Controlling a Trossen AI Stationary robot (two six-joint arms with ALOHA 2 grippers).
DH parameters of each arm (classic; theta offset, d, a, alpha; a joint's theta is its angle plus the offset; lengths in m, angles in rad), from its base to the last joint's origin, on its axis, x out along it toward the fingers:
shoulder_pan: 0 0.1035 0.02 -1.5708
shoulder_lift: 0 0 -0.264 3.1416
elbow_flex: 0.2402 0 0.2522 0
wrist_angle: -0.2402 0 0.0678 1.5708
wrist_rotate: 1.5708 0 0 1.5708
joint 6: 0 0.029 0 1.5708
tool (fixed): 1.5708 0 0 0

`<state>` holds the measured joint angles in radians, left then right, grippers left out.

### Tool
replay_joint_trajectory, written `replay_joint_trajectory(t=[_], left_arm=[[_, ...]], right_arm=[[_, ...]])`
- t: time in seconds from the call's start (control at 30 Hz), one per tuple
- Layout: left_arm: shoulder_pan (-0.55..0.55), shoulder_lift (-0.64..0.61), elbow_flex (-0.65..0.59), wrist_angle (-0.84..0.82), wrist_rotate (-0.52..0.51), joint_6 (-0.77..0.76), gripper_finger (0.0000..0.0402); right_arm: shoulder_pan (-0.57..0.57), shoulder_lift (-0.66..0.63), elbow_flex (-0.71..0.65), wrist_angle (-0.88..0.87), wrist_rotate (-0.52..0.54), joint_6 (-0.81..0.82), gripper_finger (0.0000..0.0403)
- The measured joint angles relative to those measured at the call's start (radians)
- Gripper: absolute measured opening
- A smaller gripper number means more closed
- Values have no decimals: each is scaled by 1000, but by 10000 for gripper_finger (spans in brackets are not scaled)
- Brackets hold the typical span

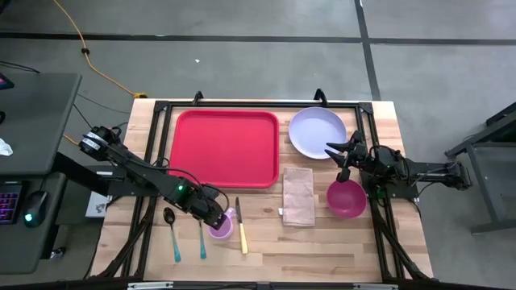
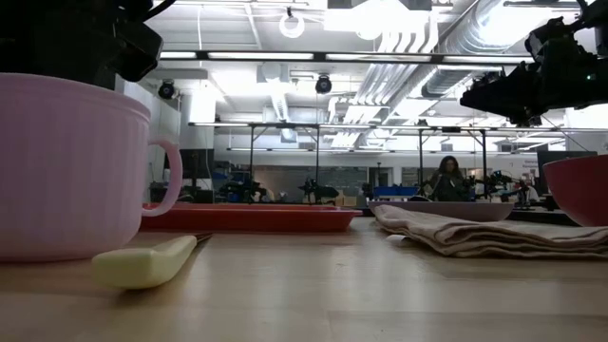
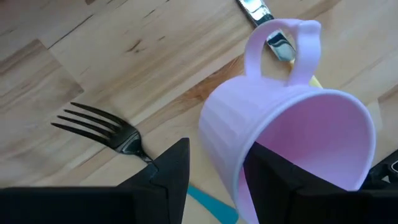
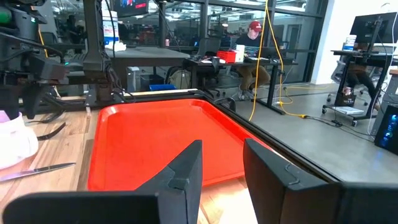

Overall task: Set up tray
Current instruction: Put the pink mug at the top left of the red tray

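Observation:
A pink mug (image 1: 221,226) stands upright on the table near the front, its handle (image 3: 273,37) turned toward the knife (image 1: 241,229). My left gripper (image 1: 216,217) comes down over the mug's rim, open, with one finger inside and one outside its wall. The red tray (image 1: 224,147) lies flat at the far left with nothing on it. My right gripper (image 1: 339,153) hangs level and open between the lavender plate (image 1: 317,131) and the pink bowl (image 1: 347,199), holding nothing. My left gripper straddles the mug's wall (image 3: 224,143) on the side opposite the handle, slanting down from above. A gap shows between the outer finger (image 3: 171,177) and the wall. Whether the inner finger (image 3: 280,180) touches the wall I cannot tell. The mug's base rests on the table.
A spoon (image 1: 171,229) and a fork (image 1: 201,239) with teal handles lie left of the mug. The yellow-handled knife lies close on its right. A folded beige napkin (image 1: 297,196) lies between knife and bowl. Black frame bars run along the table's edges.

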<state>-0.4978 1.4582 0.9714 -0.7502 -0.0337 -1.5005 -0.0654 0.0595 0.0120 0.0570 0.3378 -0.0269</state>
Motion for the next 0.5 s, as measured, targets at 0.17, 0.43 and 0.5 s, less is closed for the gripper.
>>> replay_joint_trajectory(t=[0.17,0.43,0.5], left_arm=[[0,0,0,0,-1,0,133],[0,0,0,3,0,-1,24],[0,0,-1,-2,0,0,14]], right_arm=[[0,0,0,0,0,0,94],[0,0,0,0,0,0,94],[0,0,0,0,0,0,94]])
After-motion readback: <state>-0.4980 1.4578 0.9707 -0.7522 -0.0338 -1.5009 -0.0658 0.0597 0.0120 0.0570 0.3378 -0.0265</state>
